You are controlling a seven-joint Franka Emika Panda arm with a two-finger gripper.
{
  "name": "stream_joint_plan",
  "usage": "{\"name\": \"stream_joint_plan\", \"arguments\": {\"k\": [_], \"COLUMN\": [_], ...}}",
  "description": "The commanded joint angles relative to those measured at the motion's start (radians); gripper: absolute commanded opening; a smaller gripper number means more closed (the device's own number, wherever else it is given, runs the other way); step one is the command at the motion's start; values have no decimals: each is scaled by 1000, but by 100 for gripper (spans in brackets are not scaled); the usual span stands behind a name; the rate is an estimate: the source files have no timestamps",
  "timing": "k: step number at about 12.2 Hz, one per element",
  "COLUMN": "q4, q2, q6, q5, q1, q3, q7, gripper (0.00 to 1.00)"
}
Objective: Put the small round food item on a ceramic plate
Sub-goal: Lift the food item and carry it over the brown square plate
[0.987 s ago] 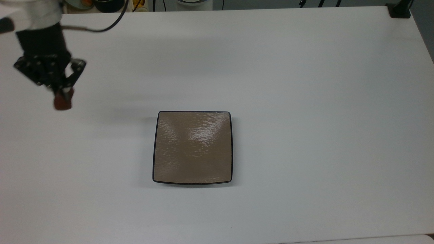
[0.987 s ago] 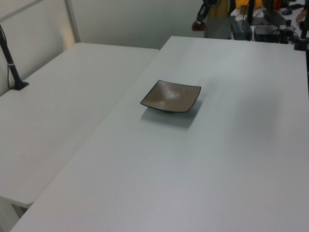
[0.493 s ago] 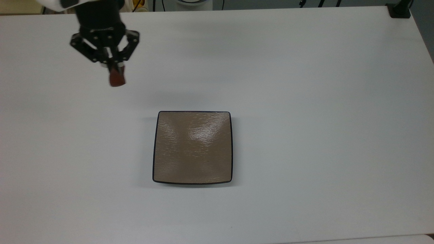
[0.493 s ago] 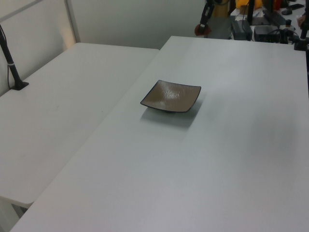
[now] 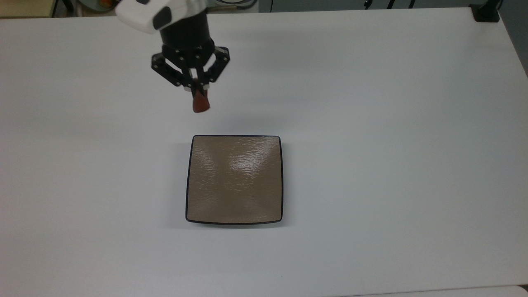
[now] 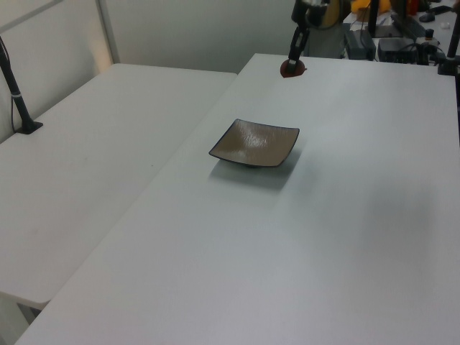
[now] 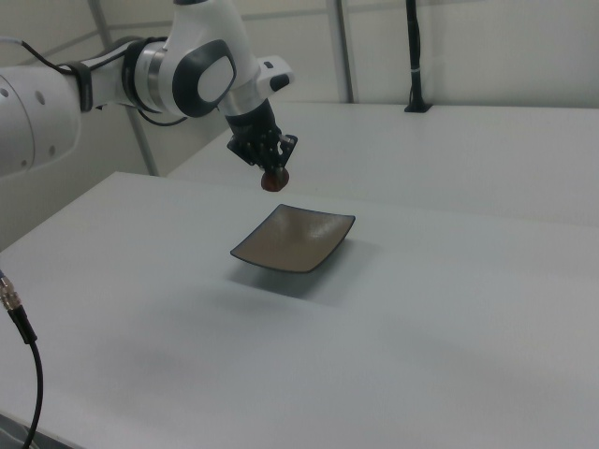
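The small reddish-brown food item [image 5: 201, 103] hangs in the air, pinched by my gripper [image 5: 198, 91], which is shut on it. In the top view it sits above and slightly left of the plate's top edge. The square tan-brown ceramic plate [image 5: 234, 180] with a thin dark rim lies bare on the white table. In the left view the food item [image 6: 292, 68] hangs beyond the plate [image 6: 255, 144]. In the right view the food item [image 7: 273, 180] hovers above the plate's [image 7: 293, 238] far-left corner, held by my gripper [image 7: 270, 166].
The white table [image 5: 392, 123] spreads wide around the plate. A second white table [image 6: 86, 165] adjoins it at the left view's left, with a black post [image 6: 18, 93] on it. A black clamp [image 5: 486, 12] stands at the top view's top right corner. Clutter lies beyond the far edge [image 6: 402, 36].
My gripper has swung from the top view's far left toward the right, carrying the food item, and now hangs just off the plate's top edge. The plate has not moved.
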Motion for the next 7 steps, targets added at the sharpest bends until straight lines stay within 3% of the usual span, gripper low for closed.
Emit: {"name": "stream_joint_plan", "arguments": {"k": [1, 7], "q4": [-29, -87], "q2": [58, 171], "q6": [167, 481], "q5": [3, 6], "q1": [37, 63], "q3": [-8, -8], "q7": [72, 96], "gripper": [9, 9]}}
